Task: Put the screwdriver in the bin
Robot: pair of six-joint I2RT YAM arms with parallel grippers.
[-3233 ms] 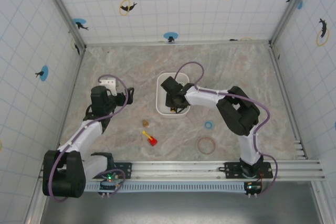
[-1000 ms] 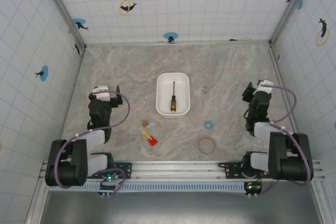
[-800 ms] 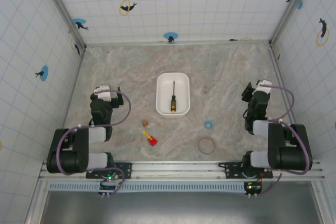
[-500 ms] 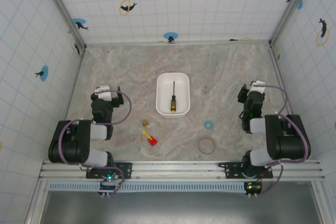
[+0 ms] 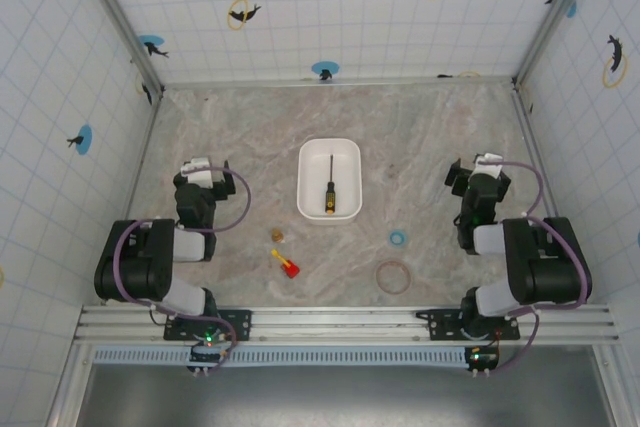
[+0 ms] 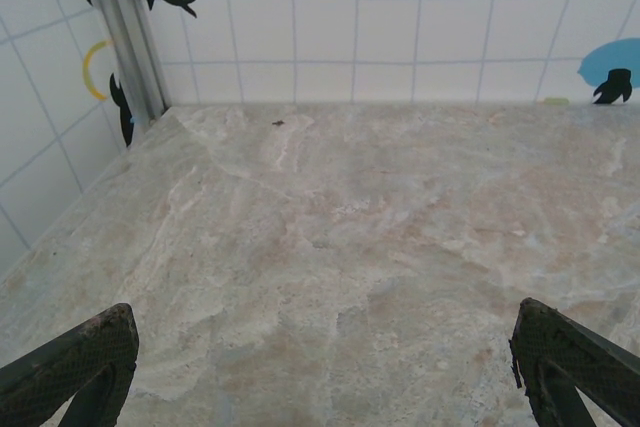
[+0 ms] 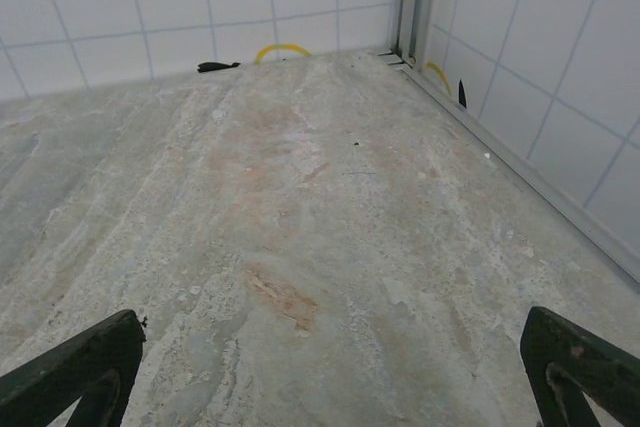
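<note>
On the marbled surface (image 5: pixel 420 127) the screwdriver (image 5: pixel 328 187) lies in the bin (image 5: pixel 303 182), handle toward 6 o'clock. The left pincer (image 6: pixel 320 367), at 9 o'clock, and the right pincer (image 7: pixel 328 367), at 3 o'clock, gape empty. The task looks done, and no further move seems needed.

The marbled surface (image 5: pixel 420 127) carries the white bin (image 5: pixel 305 187) midway between my left tool (image 5: pixel 205 169) and right tool (image 5: pixel 470 169). Toward the left one lie a brown bit (image 5: pixel 277 235) and a red-and-yellow piece (image 5: pixel 286 265); toward the right, a blue ring (image 5: pixel 397 238) and a larger ring (image 5: pixel 392 276).
</note>
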